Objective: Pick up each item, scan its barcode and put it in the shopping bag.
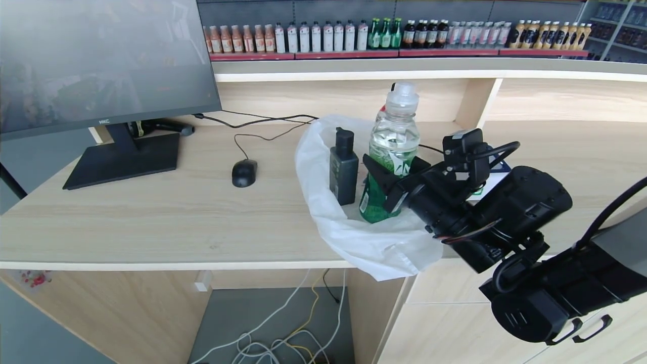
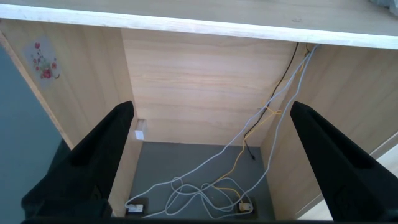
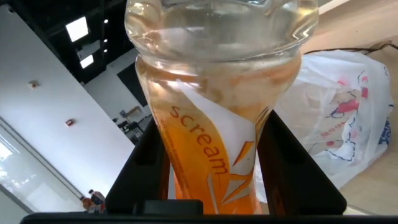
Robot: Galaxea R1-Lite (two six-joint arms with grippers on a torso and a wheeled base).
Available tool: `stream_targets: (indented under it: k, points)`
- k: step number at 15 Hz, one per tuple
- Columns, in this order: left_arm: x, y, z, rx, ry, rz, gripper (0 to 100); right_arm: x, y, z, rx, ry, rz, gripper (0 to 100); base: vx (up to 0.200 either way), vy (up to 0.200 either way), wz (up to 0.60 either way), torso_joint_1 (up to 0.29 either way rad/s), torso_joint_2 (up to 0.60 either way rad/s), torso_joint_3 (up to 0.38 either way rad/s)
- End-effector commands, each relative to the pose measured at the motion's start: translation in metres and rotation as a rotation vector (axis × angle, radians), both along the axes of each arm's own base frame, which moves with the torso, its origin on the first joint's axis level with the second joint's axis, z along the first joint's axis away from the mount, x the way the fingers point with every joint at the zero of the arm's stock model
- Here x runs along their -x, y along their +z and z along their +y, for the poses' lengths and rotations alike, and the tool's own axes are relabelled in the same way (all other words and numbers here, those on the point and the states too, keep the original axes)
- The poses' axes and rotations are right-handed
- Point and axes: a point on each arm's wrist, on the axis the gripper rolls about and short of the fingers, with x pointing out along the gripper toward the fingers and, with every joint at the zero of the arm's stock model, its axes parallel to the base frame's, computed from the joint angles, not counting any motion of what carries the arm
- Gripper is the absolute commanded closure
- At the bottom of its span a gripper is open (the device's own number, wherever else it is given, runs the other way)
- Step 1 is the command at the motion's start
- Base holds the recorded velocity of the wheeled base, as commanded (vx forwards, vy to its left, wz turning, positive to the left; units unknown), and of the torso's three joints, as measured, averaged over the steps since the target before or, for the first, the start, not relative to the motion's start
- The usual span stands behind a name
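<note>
The left gripper (image 2: pixel 211 124) hangs below the counter (image 1: pixel 177 222) edge, its 2 jaws spread with nothing between them. On the counter, 1 dark bottle (image 1: pixel 343 169) stands in the open shopping bag (image 1: pixel 323 212); just beside it the right gripper (image 1: pixel 391 184) pinches the drink bottle (image 1: pixel 394 136) upright at its waist, inside the bag's mouth. This looks like the bagging step: next, settle the bottle on its base and spread the jaws without tipping its neighbour.

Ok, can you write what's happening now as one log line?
right gripper: shut on bottle | bottle: upright over bag, beside dark bottle | left gripper: open, low, facing under desk
</note>
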Motion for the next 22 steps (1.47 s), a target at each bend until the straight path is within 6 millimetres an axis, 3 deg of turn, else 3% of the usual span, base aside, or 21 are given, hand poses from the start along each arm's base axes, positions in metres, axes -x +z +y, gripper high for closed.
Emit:
stream_targets:
  k: [1, 11, 12, 18, 22]
  points:
    - [0.000, 0.000, 0.000, 0.000, 0.000, 0.000, 0, -0.001, -0.004, 0.000, 0.008, 0.001, 0.016, 100, 0.000, 0.000, 0.00, 0.000, 0.00, 0.000]
    - [0.000, 0.000, 0.000, 0.000, 0.000, 0.000, 0, -0.001, -0.009, 0.000, 0.015, 0.002, 0.033, 100, 0.000, 0.000, 0.00, 0.000, 0.00, 0.000]
    - [0.000, 0.000, 0.000, 0.000, 0.000, 0.000, 0, 0.000, -0.008, 0.000, 0.013, 0.003, 0.033, 0, 0.000, 0.000, 0.00, 0.000, 0.00, 0.000]
    - [0.000, 0.000, 0.000, 0.000, 0.000, 0.000, 0, 0.014, -0.005, -0.009, 0.014, 0.005, 0.047, 0, 0.000, 0.000, 0.00, 0.000, 0.00, 0.000]
    - [0.000, 0.000, 0.000, 0.000, 0.000, 0.000, 0, 0.052, 0.008, -0.033, 0.020, 0.003, 0.046, 0, 0.000, 0.000, 0.00, 0.000, 0.00, 0.000]
